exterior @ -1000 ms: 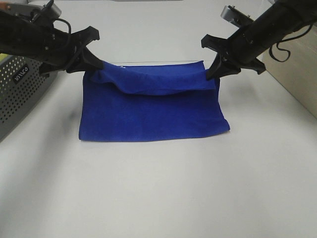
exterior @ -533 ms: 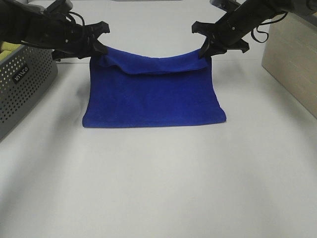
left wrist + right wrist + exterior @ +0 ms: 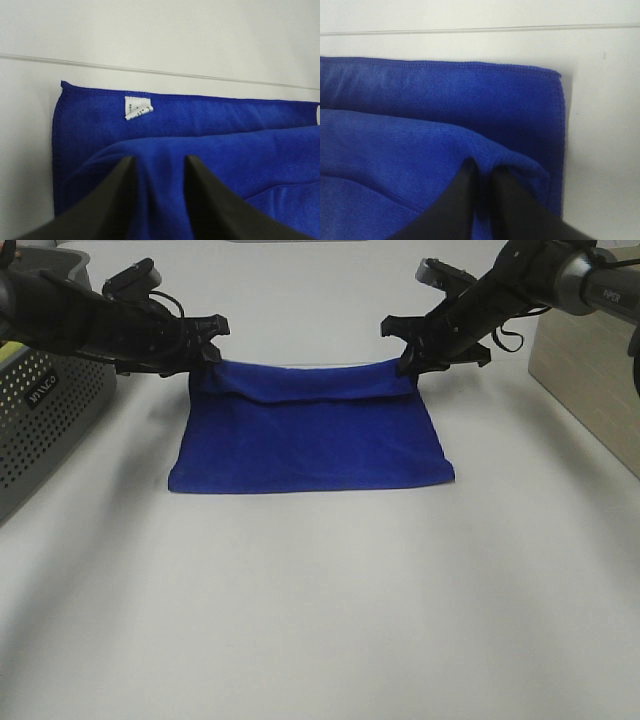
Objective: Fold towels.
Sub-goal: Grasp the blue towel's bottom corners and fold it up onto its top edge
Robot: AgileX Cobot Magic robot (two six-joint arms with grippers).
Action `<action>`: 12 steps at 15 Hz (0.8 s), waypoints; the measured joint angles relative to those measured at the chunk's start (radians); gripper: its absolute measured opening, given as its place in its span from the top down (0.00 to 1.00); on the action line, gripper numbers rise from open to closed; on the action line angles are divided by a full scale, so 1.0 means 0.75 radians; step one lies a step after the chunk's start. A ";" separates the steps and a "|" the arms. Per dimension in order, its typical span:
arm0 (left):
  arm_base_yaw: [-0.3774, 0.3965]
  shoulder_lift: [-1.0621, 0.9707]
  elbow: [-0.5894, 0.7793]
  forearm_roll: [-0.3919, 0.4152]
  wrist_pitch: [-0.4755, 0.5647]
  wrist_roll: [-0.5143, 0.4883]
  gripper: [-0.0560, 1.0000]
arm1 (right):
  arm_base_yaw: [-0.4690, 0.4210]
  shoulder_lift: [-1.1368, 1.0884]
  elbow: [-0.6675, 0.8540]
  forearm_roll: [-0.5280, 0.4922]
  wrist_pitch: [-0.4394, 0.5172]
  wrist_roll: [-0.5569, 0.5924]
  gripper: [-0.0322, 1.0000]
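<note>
You see the blue towel (image 3: pixel 310 445) lying folded on the desk (image 3: pixel 320 600), toward its far side. Your left hand (image 3: pixel 208 348) is clamped on its far-left corner and your right hand (image 3: pixel 400 348) on its far-right corner, each pinching the top layer.

You work at lab-style test bench: plain white tabletop (image 3: pixel 320 620), grey perforated bin (image 3: pixel 40 420) one side, pale wooden box (image 3: pixel 588 380) other.

You see a grey basket (image 3: pixel 40 430) on the left of the white table (image 3: pixel 320 620), and a tan box (image 3: pixel 590 380) on the right.
</note>
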 joint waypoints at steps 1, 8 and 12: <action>0.000 0.001 0.000 0.003 -0.004 0.000 0.43 | 0.000 0.000 -0.001 0.000 -0.003 0.000 0.68; 0.007 -0.019 -0.012 0.384 0.296 -0.153 0.25 | -0.009 -0.077 -0.013 -0.008 0.421 0.009 0.26; 0.087 -0.019 -0.012 0.591 0.605 -0.505 0.25 | -0.061 -0.080 -0.008 -0.001 0.565 0.051 0.26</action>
